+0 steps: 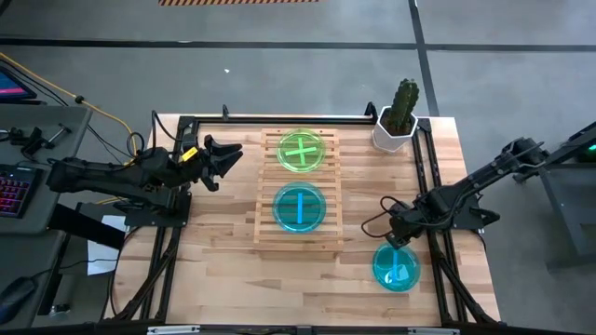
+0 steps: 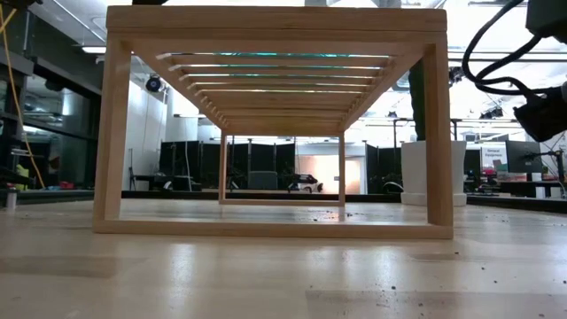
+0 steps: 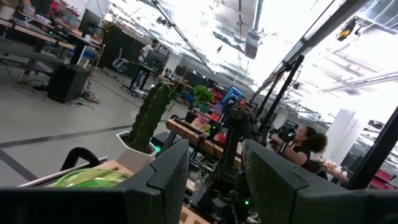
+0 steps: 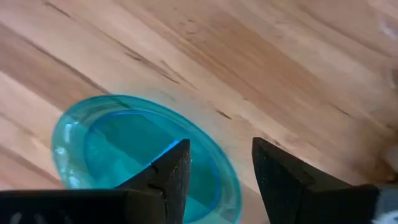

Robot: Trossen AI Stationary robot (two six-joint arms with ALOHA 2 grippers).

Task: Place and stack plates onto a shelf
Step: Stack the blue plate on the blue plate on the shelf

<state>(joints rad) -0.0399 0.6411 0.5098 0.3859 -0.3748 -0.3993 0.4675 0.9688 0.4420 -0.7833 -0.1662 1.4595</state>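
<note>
My right claw [image 1: 402,242], fingers spread and holding nothing, hovers directly over the far rim of the cyan plate [image 1: 396,268] on the worktop [image 1: 223,279].

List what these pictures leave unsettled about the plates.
- Green stack, high view: crossed stripes suggest two plates; the count stays uncertain from above.
- Plates on the shelf, low view: slats hide all but tints.
- Blue plate by the right gripper, right wrist view: near rim cut off by the picture edge.

The high view looks straight down on the table [image 1: 233,279]; the low view sits at tabletop level, facing the shelf [image 2: 275,35]. Both wrist views look past their claws, the right one close above a blue plate [image 4: 124,149] the high view shares.
</note>
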